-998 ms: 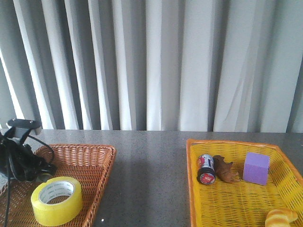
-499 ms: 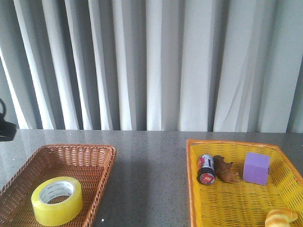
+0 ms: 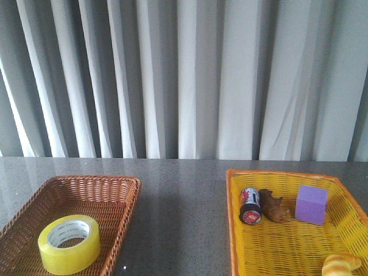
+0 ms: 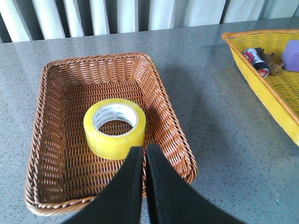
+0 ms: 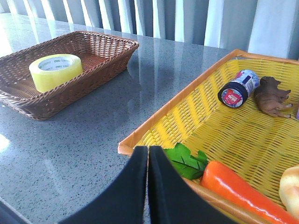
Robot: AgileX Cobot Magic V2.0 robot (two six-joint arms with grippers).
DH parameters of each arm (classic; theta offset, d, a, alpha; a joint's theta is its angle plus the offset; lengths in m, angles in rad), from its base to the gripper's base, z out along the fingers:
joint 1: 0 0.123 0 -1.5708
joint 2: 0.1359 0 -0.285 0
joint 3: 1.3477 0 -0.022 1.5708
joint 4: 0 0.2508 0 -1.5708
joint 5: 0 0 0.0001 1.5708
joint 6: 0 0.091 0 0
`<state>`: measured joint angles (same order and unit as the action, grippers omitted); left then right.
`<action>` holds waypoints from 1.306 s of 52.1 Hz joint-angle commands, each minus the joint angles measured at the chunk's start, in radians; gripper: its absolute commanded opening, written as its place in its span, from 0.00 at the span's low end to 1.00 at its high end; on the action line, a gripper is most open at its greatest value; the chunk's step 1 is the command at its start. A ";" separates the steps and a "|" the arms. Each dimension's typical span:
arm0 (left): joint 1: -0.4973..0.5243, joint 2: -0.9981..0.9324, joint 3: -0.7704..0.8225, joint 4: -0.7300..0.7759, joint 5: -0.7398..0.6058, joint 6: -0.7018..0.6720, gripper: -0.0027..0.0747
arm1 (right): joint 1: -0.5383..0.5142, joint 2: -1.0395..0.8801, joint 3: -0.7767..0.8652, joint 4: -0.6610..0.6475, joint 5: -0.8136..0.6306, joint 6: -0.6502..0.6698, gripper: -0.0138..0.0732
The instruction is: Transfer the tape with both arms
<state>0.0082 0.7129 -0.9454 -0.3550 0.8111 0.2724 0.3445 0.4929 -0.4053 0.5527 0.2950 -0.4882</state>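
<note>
Yellow tape (image 3: 69, 244), one roll, lies flat in the brown wicker basket (image 3: 109, 190) on the grey stone-look worktop (image 3: 181, 213), toward the basket's near half. White inner core carries small dark printing; not legible in any view.

Baskets: two. The yellow basket (image 3: 233, 230) sits well apart to the right. Front view shows in it one can (image 3: 250, 205) with a red-and-white end label (text unreadable), lying on its side; one brown animal figure (image 3: 274, 206) just beside the can; one purple cube (image 3: 311, 204); one bread-like piece (image 3: 342, 265) at the near right corner.

Right wrist view alone shows one orange carrot (image 5: 243, 190) and green leaves (image 5: 187, 162) at that basket's near edge.

Arms are not visible from the front. Left gripper (image 4: 144, 156): fingers pressed together, holding nothing, seen above the wicker basket's near side, just before the tape. Right gripper (image 5: 148, 156): fingers pressed together, empty, at the yellow basket's rim.
</note>
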 commanded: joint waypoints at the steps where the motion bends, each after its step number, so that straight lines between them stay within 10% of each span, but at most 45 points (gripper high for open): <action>1: 0.000 -0.092 0.091 -0.066 -0.156 -0.005 0.02 | -0.005 0.003 -0.025 0.014 -0.065 0.009 0.15; 54: 0.000 -0.202 0.181 -0.072 -0.219 0.001 0.03 | -0.005 0.003 -0.025 0.014 -0.062 0.005 0.15; 68: 0.000 -0.426 0.505 -0.040 -0.484 0.002 0.03 | -0.005 0.003 -0.025 0.014 -0.062 0.005 0.15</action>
<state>0.0082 0.3604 -0.5274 -0.3825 0.5140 0.2748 0.3445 0.4929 -0.4053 0.5527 0.2942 -0.4789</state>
